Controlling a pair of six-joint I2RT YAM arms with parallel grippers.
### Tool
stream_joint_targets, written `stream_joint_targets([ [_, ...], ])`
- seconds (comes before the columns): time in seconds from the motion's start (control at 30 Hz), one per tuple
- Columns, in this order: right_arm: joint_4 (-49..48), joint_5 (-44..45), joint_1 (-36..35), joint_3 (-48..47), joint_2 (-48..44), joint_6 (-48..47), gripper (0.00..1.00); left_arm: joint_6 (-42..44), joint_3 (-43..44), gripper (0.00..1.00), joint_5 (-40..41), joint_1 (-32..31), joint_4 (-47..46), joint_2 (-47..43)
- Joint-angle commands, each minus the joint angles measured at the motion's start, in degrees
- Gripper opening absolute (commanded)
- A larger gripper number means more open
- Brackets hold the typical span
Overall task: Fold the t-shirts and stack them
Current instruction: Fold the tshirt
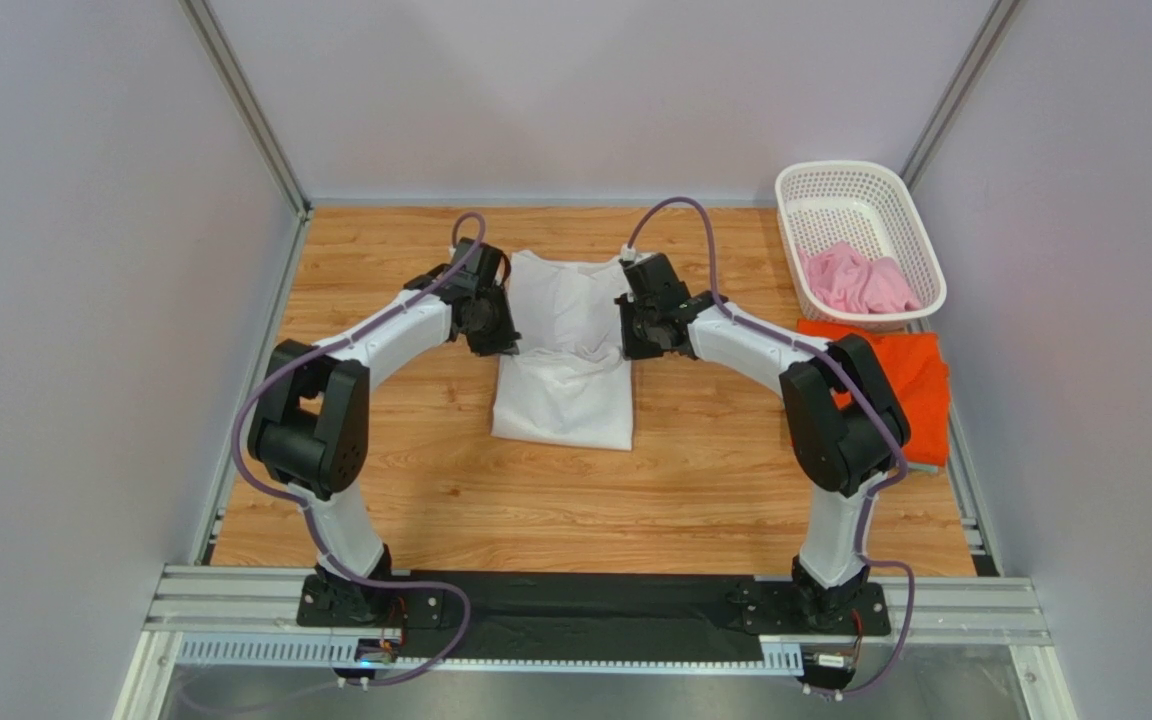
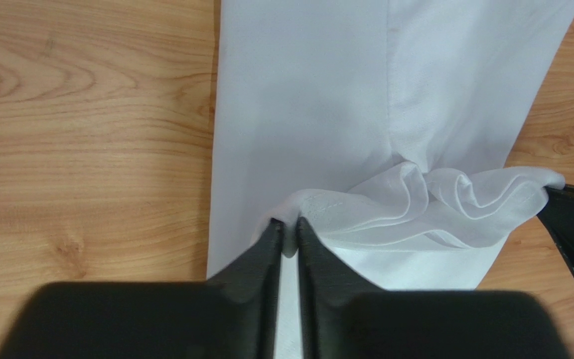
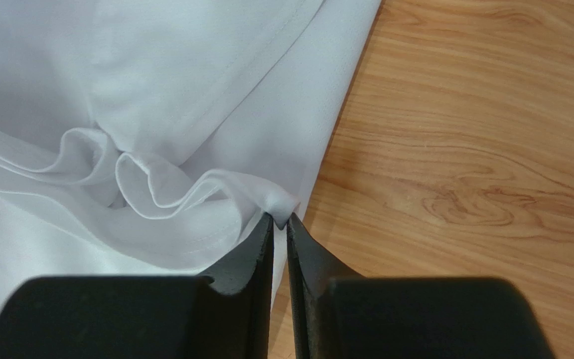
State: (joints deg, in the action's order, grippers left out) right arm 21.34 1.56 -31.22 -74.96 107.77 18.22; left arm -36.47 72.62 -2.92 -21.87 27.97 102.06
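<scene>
White t-shirt (image 1: 564,393) lying mid-bench (image 1: 387,480) toward the far edge, a raised fold strung between two arms, left fingers (image 2: 267,254) pinching one end, right fingers (image 3: 256,254) clamped on the other

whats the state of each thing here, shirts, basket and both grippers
white t-shirt, partly folded, one edge lifted and bunched
orange t-shirt, flat beside basket
pink t-shirt, crumpled in basket
basket, upright
left gripper, pinching white t-shirt
right gripper, pinching white t-shirt
</scene>
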Motion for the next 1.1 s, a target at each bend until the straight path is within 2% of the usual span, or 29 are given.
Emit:
stream_joint_targets([
  [0.0,-2.0,-0.7,0.8,-3.3,1.7,0.6,0.15,1.7,3.1,0.26,-1.6,0.8,-0.5,1.2],
  [0.03,-1.8,-0.7,0.8,-3.6,1.7,0.5,0.20,1.8,3.4,0.32,-1.7,0.9,-0.3,1.3],
  [0.07,-0.7,-0.7,0.9,-4.2,1.8,0.3,0.34,1.5,3.6,0.40,-1.7,1.0,0.2,1.4],
  [0.1,0.1,-0.6,0.9,-5.4,1.7,0.3,0.39,1.4,3.7,0.61,-1.8,1.1,0.7,0.8],
  [0.17,2.7,-0.6,0.9,-6.4,1.1,0.2,0.49,-0.1,3.5,0.78,-0.9,1.1,1.6,-0.4],
  [0.2,3.3,-0.6,0.9,-6.4,-0.3,0.6,0.61,-0.2,2.6,0.92,-1.1,1.1,1.7,-2.1],
  [0.23,3.6,-0.7,0.9,-5.6,-1.2,0.9,0.66,-0.4,2.1,0.98,-1.4,1.1,1.7,-3.3],
  [0.27,3.6,-0.7,0.9,-4.7,-2.4,1.3,0.69,-0.6,1.5,1.00,-1.6,1.1,1.7,-4.3],
  [0.33,3.2,-4.2,0.6,-1.3,-6.3,2.1,0.99,-0.8,-0.5,1.00,-2.3,1.0,1.6,-7.7],
  [0.57,0.4,-6.8,-2.4,10.7,-19.1,5.4,1.00,-1.3,-6.3,1.00,-5.3,-1.6,1.0,-14.5],
  [0.7,-4.8,-14.8,-3.0,17.0,-22.8,8.9,1.00,-2.4,-11.8,1.00,-10.5,-3.2,-3.2,-16.4],
  [0.8,-9.0,-20.6,-3.8,19.4,-22.7,10.0,1.00,-3.5,-15.4,1.00,-13.9,-3.5,-6.4,-16.2],
  [0.97,-12.2,-22.9,-5.9,20.1,-19.3,10.6,1.00,-4.5,-20.3,1.00,-19.5,-3.5,-11.6,-14.6],
  [1.07,-13.2,-24.4,-6.4,19.8,-16.5,11.4,1.00,-4.1,-21.3,1.00,-18.7,-3.5,-11.3,-12.7],
])
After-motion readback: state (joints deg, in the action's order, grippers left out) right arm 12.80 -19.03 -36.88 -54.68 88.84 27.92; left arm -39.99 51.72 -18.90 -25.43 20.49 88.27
